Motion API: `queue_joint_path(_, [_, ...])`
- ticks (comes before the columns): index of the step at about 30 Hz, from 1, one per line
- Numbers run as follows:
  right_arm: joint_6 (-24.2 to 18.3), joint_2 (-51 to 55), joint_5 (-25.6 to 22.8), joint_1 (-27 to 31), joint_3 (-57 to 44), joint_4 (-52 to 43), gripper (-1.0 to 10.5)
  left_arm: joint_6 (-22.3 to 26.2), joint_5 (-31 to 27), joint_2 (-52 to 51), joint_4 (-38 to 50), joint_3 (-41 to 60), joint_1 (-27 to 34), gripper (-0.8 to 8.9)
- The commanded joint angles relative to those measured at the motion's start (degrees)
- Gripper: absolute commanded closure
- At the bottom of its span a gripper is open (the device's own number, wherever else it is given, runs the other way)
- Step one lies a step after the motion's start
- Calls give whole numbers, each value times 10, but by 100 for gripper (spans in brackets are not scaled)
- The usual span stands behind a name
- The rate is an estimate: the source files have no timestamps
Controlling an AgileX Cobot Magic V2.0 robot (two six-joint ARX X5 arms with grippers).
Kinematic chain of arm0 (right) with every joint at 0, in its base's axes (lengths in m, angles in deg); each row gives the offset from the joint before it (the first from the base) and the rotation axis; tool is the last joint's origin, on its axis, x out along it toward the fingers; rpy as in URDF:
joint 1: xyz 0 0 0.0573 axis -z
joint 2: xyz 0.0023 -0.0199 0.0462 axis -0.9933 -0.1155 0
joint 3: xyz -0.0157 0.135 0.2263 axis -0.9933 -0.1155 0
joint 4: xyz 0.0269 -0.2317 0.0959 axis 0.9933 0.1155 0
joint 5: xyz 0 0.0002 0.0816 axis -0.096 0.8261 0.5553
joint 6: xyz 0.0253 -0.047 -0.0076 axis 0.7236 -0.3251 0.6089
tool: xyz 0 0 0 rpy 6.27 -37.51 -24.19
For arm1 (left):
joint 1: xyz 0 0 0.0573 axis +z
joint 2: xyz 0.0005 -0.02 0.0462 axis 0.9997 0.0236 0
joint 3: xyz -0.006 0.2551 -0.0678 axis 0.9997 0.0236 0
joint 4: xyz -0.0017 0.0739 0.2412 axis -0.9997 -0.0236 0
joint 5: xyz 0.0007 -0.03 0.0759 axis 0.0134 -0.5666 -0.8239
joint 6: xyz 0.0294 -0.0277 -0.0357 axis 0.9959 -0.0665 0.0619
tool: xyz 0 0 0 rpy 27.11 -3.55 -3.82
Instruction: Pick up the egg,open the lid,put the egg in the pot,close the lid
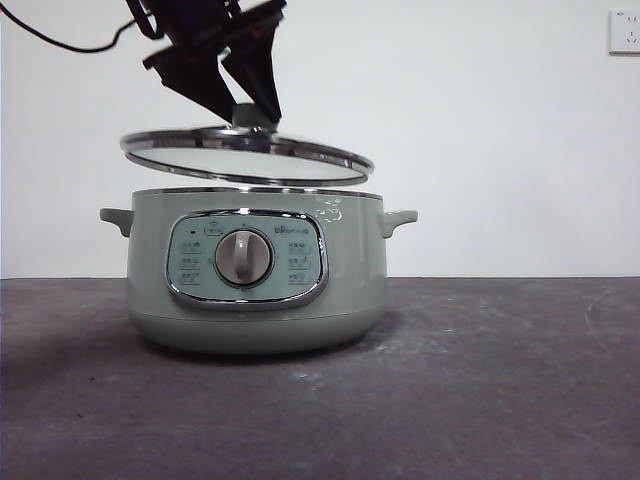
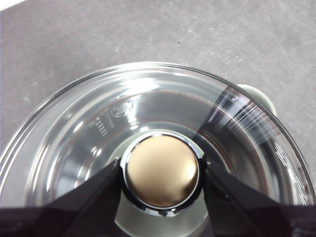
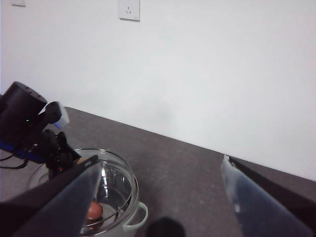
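Observation:
My left gripper (image 1: 252, 110) is shut on the lid's knob (image 2: 162, 170) and holds the glass lid (image 1: 247, 157) a little above the pale green pot (image 1: 350, 265), slightly tilted. In the left wrist view the two jaws press the knob from both sides over the lid glass (image 2: 84, 143). In the right wrist view the brown-orange egg (image 3: 94, 211) lies inside the pot (image 3: 134, 218), seen through the lid (image 3: 116, 180). My right gripper (image 3: 160, 168) is open and empty, high up and to the side of the pot.
The pot stands on a dark grey table (image 1: 500, 380) in front of a white wall. One side handle (image 2: 256, 94) of the pot shows beyond the lid's rim. A wall socket (image 1: 625, 32) is at the top right.

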Motion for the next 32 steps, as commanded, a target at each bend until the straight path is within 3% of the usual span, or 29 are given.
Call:
queue_joint_path(1, [5,2,-1,0,-1,7,533,7,3,6,30,-11,-2,822])
queue_joint_path(21, [0,2,-1,0,-1,13,533,2,12,44,34,-11,-11,822])
queue_joint_path(32, [1,2,-1,0,-1,14,534,0,13,45,-32,-11,-14,822])
